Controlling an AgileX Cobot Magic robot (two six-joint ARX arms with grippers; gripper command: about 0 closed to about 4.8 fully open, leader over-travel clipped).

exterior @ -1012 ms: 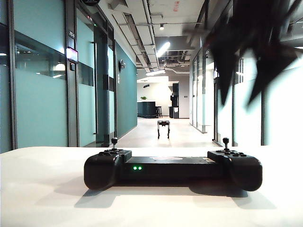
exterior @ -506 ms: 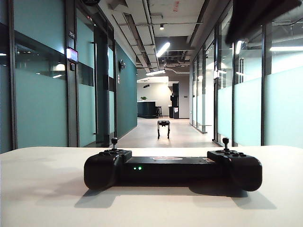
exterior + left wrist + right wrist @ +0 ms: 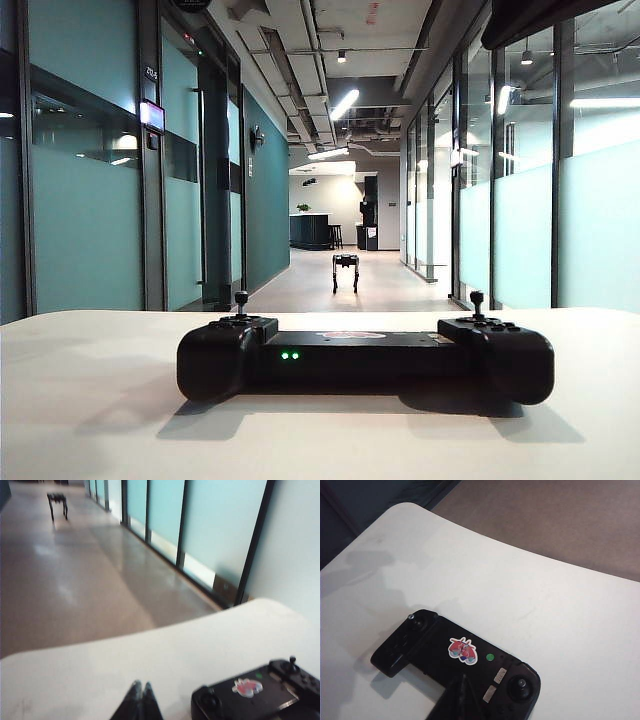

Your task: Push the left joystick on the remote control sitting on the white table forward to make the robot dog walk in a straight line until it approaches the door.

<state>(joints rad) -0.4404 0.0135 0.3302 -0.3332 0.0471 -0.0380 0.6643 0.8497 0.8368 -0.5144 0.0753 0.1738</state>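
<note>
The black remote control [image 3: 365, 357] lies on the white table [image 3: 90, 420], two green lights lit on its near side. Its left joystick [image 3: 241, 297] stands upright with nothing touching it. Far down the corridor stands the robot dog [image 3: 345, 272]. In the right wrist view my right gripper [image 3: 464, 676] is shut and empty, above the remote control [image 3: 455, 655] between the left joystick [image 3: 411, 616] and the other stick [image 3: 521, 683]. My left gripper [image 3: 141, 685] is shut and empty over bare table beside the remote control [image 3: 255, 692]. The robot dog [image 3: 57, 500] shows there too.
A long corridor with glass walls [image 3: 90, 200] on both sides runs ahead of the table. A dark piece of an arm [image 3: 540, 15] crosses the top right corner of the exterior view. The table's rounded far edge [image 3: 520, 550] drops to the floor.
The blurred dark gripper that hung at the upper right of the exterior view has risen out of sight; only a dark edge remains. Remote control and robot dog have not moved.
</note>
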